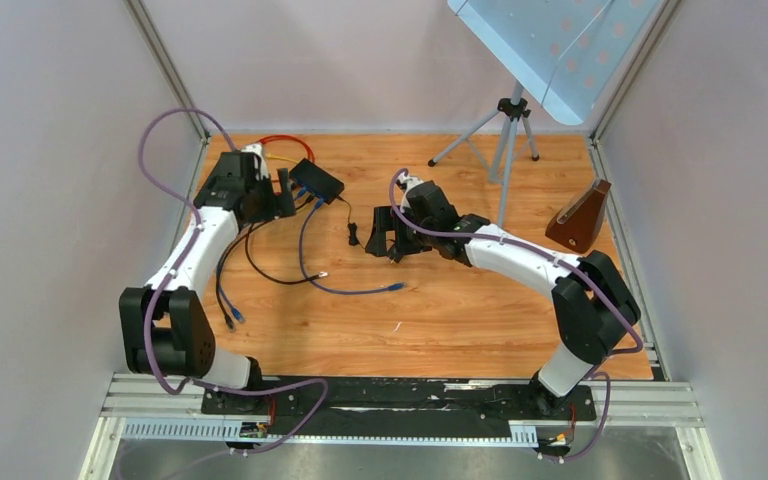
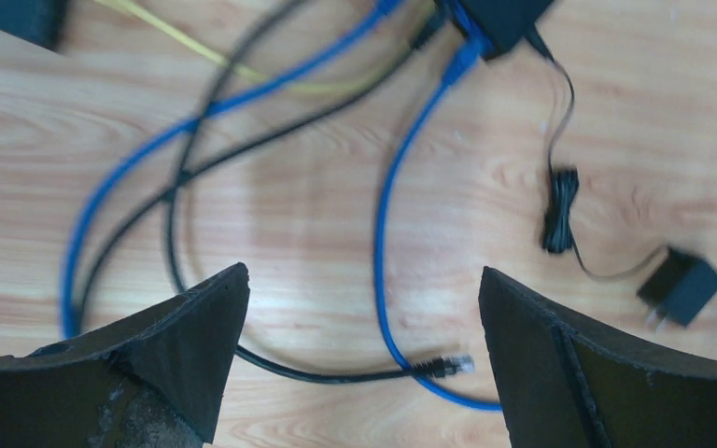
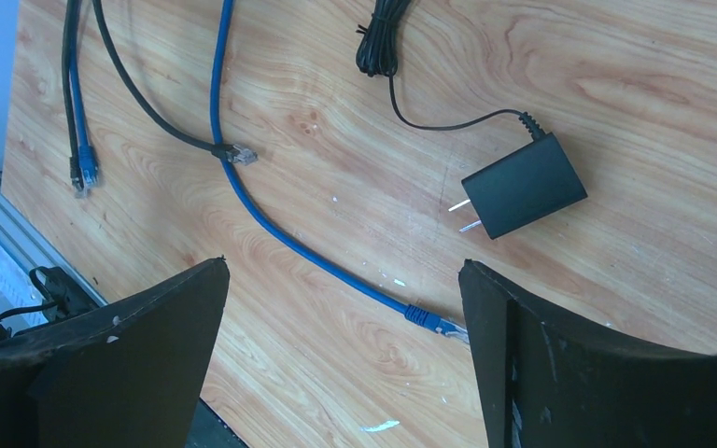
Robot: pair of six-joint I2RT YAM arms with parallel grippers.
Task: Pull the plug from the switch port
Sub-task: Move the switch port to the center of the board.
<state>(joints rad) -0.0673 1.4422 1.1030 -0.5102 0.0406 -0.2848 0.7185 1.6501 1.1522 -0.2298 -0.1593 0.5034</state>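
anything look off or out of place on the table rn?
Mostly cable mess. The power adapter lies loose on the table, prongs bare, its cord running to the switch. A blue cable and a black cable end in free plugs. Small white flecks dot the wood. No damage visible.

The left arm (image 1: 195,255) reaches forward from its base, elbow low, wrist far ahead. The left gripper (image 2: 364,280) points down, its two fingers wide apart, holding nothing. The right arm (image 1: 520,258) curves inward toward the middle. The right gripper (image 3: 341,266) hangs low, fingers wide apart, empty.
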